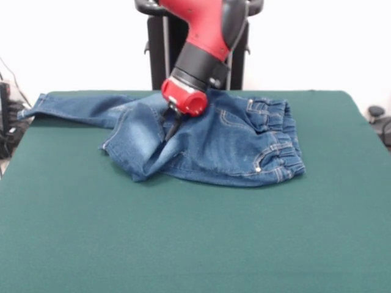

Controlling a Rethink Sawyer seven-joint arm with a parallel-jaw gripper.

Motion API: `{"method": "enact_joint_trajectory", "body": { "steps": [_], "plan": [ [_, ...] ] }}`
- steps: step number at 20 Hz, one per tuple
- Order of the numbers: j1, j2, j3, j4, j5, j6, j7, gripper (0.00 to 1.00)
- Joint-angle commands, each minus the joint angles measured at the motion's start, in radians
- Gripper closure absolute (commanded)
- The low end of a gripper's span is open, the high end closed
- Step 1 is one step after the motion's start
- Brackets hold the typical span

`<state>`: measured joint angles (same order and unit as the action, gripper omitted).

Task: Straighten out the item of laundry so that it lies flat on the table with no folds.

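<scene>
A small pair of blue denim jeans [214, 143] lies on the far half of the dark green table [195, 238]. The elastic waistband is at the right. One leg stretches left to the table's far left corner. The other leg is folded back over the middle in a bunched flap. My gripper [171, 129] comes down from the red and black arm onto that folded flap, its dark tips pressed into the denim. The fabric hides how the tips stand.
The black pedestal [195, 58] stands behind the table's far edge. Dark cables and equipment [7, 116] sit off the left edge, and a dark object [380, 122] off the right edge.
</scene>
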<state>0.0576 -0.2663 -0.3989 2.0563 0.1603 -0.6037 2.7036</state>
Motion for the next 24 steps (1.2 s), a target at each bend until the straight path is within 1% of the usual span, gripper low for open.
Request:
{"method": "enact_joint_trajectory", "body": {
  "steps": [1, 3, 5, 6, 10, 12, 16, 20, 22, 24],
  "plan": [
    [-0.021, -0.217, 0.111, 0.065, -0.083, 0.327, 0.003, 0.00],
    [-0.003, -0.202, 0.052, 0.043, -0.064, 0.321, -0.009, 0.00],
    [-0.032, -0.198, 0.035, 0.016, -0.091, 0.326, -0.018, 0.00],
    [-0.058, -0.207, 0.042, 0.006, -0.117, 0.339, -0.024, 0.00],
    [-0.160, -0.315, 0.093, 0.002, -0.234, 0.433, -0.048, 0.00],
    [-0.201, -0.331, 0.121, -0.009, -0.278, 0.448, -0.049, 0.00],
    [-0.270, -0.308, 0.169, -0.052, -0.354, 0.431, -0.043, 0.00],
    [-0.280, -0.300, 0.143, -0.084, -0.382, 0.429, -0.040, 0.00],
    [-0.276, -0.261, 0.124, -0.100, -0.381, 0.390, -0.024, 0.00],
    [-0.281, -0.219, 0.126, -0.115, -0.387, 0.346, -0.011, 0.00]
  ]
}}
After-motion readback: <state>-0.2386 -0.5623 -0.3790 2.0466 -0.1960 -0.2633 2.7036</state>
